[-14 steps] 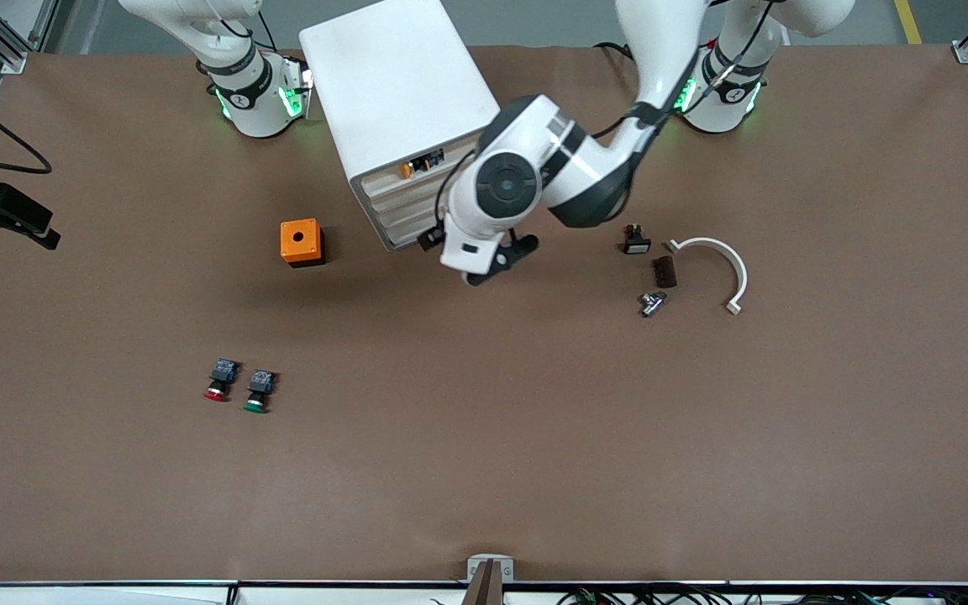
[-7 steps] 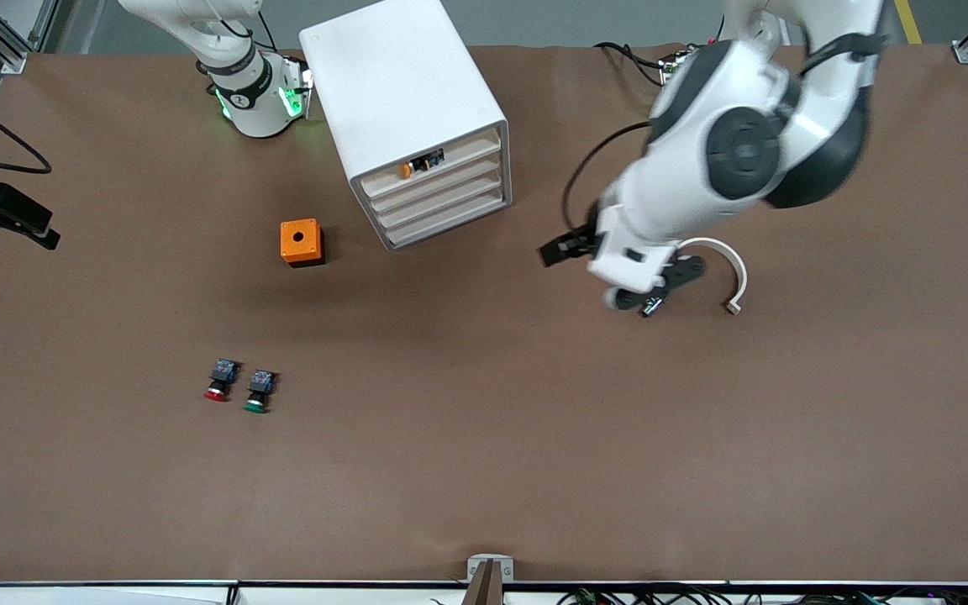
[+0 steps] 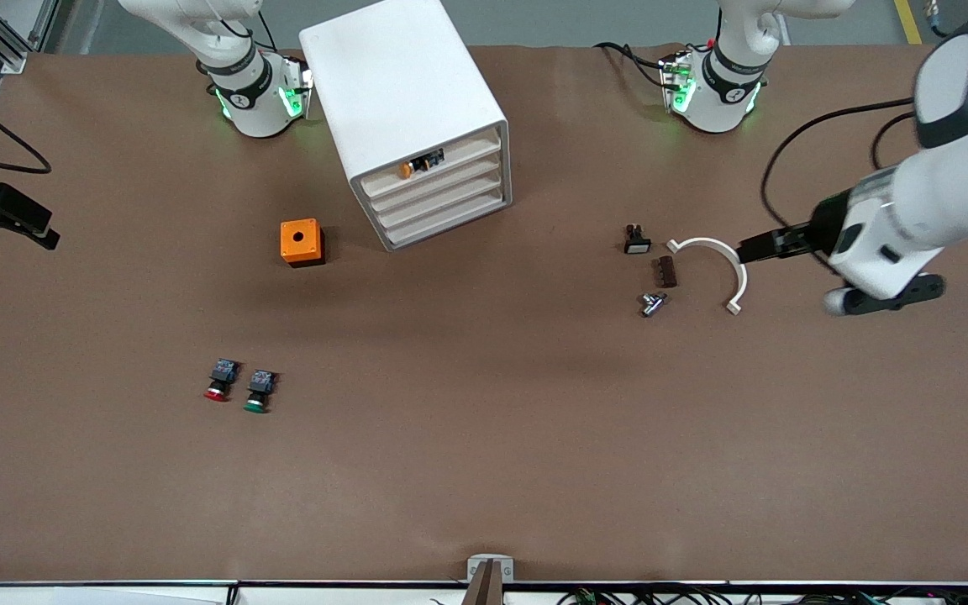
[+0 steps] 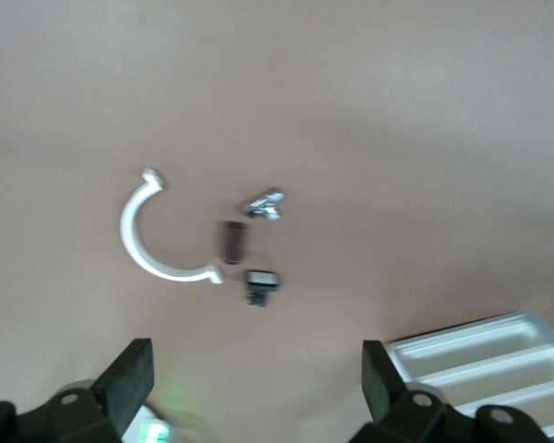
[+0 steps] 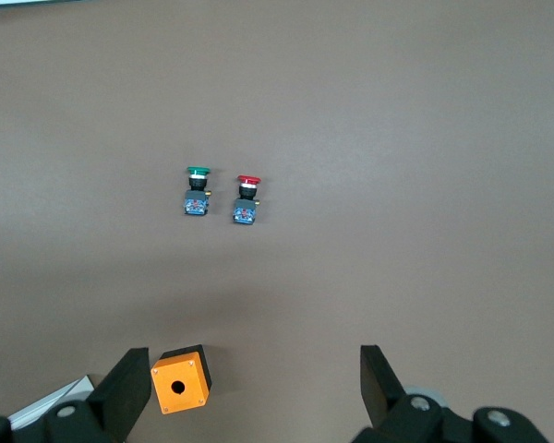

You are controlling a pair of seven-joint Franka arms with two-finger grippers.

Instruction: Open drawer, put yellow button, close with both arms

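The white cabinet (image 3: 404,92) stands between the arm bases, and its drawer fronts show in the left wrist view (image 4: 485,365). The drawer (image 3: 438,172), uppermost of the stack, sits about level with the lower fronts. The yellow button (image 3: 406,170) lies in it, cap and black body showing at its top. My left gripper (image 3: 883,294) is open and empty, up over the table at the left arm's end; in its own wrist view (image 4: 254,383) nothing is between the fingers. My right gripper (image 5: 254,388) is open and empty, high over the orange box, at the left edge of the front view; that arm waits.
An orange box (image 3: 301,242) (image 5: 180,380) stands beside the cabinet. Red-capped (image 3: 219,381) and green-capped (image 3: 257,391) buttons lie nearer the front camera. A white C-shaped piece (image 3: 728,260), a brown block (image 3: 665,271), a black part (image 3: 637,241) and a metal part (image 3: 652,302) lie toward the left arm's end.
My left arm has swung away from the cabinet front, over the small parts, out to its own end of the table. The drawer fronts are now uncovered. The right arm has not moved.
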